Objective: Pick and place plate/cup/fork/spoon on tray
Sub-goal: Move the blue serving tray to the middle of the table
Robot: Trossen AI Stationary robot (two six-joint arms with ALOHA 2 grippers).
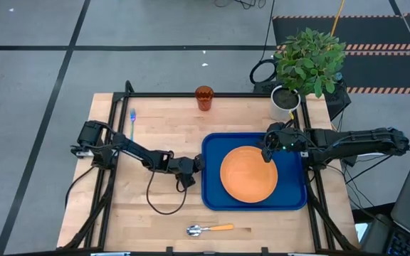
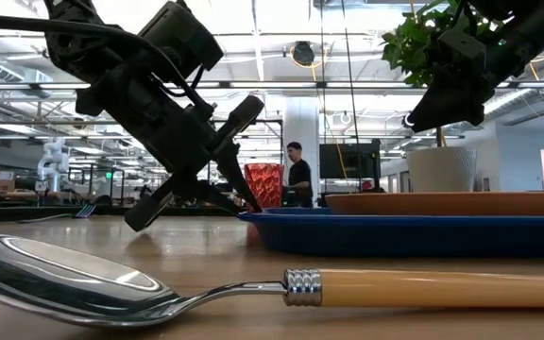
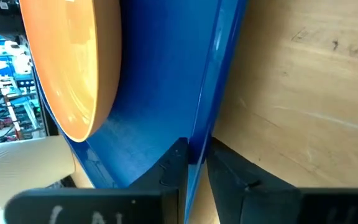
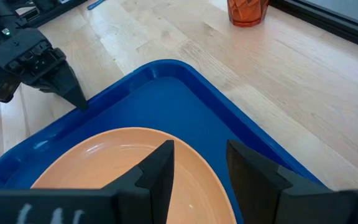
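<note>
While left hand [image 1: 199,163] clamps tray [image 1: 216,199] rim; right hand [image 1: 266,154] apart over plate [image 1: 248,174].

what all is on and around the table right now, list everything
tray: 1, dark blue, right half of table
plate: 1, orange, in the tray
cup: 1, reddish-brown, far edge
fork: 1, light blue, far left
spoon: 1, silver with orange handle, near edge
plant: 1, green in white pot, far right corner
person: 1, room behind
left gripper: shut on tray's left rim
right gripper: open, above plate's far edge
</note>
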